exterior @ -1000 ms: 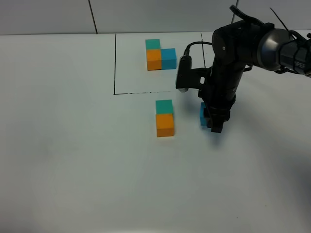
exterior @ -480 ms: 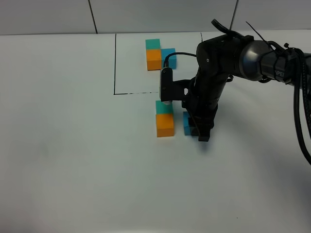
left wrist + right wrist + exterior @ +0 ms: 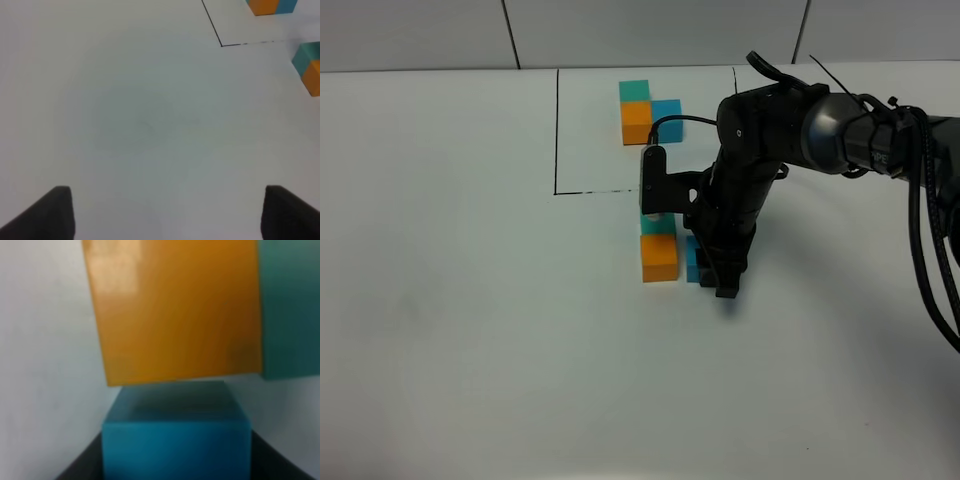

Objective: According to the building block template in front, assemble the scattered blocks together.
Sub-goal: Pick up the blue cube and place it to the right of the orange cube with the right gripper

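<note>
The left gripper (image 3: 165, 212) stood wide over bare table (image 3: 470, 330). Toward the far edge, the building block template (image 3: 648, 111) sat inside its black frame. Nearer the middle, the teal block (image 3: 657, 223) touched the orange block (image 3: 659, 258). The right gripper (image 3: 715, 270) clamped the blue block (image 3: 692, 260) just beside the orange one.

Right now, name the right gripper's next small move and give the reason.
Probably ease the blue cube the last bit left until it sits flush against the orange cube, then release. The right gripper is shut on the blue cube, which the right wrist view shows just short of the orange face; the template has blue joined to orange's right side.
</note>
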